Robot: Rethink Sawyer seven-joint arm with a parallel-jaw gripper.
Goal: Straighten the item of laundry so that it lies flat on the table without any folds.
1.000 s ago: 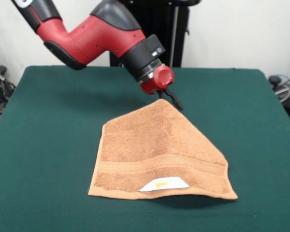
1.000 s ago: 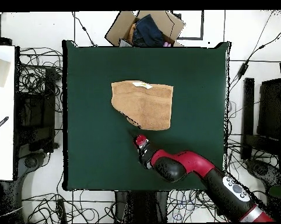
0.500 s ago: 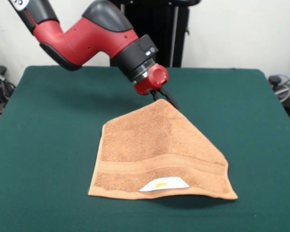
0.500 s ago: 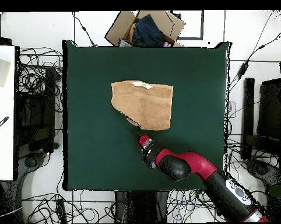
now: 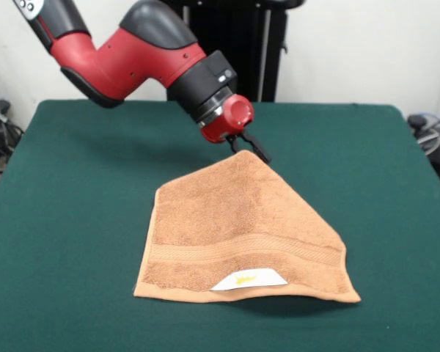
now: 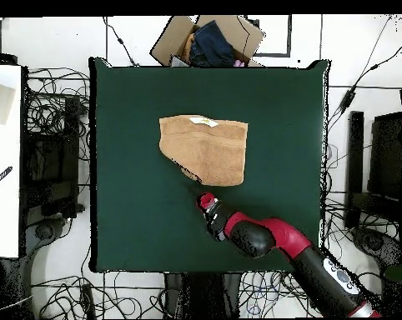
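Observation:
The orange-tan towel (image 5: pixel 238 227) lies in the middle of the dark green table (image 5: pixel 73 191). Its woven band and white label (image 5: pixel 248 279) run along the near edge. One far corner is folded in, so the far side rises to a point and the right side runs diagonally. The gripper (image 5: pixel 249 148) on the red and black arm hangs at that far point, touching or just above it. In the overhead view the towel (image 6: pixel 206 148) shows a slanted lower-left edge, and the gripper (image 6: pixel 200 195) sits just below its lower corner.
In the overhead view an open cardboard box (image 6: pixel 208 40) with dark cloth in it stands beyond the table's top edge. A white surface (image 6: pixel 4 158) lies at the left. Cables ring the table. The black pedestal (image 5: pixel 238 44) stands behind the far edge.
The arm's wrist has shifted slightly left and up in the front view, staying at the towel's far point. The towel has not visibly moved.

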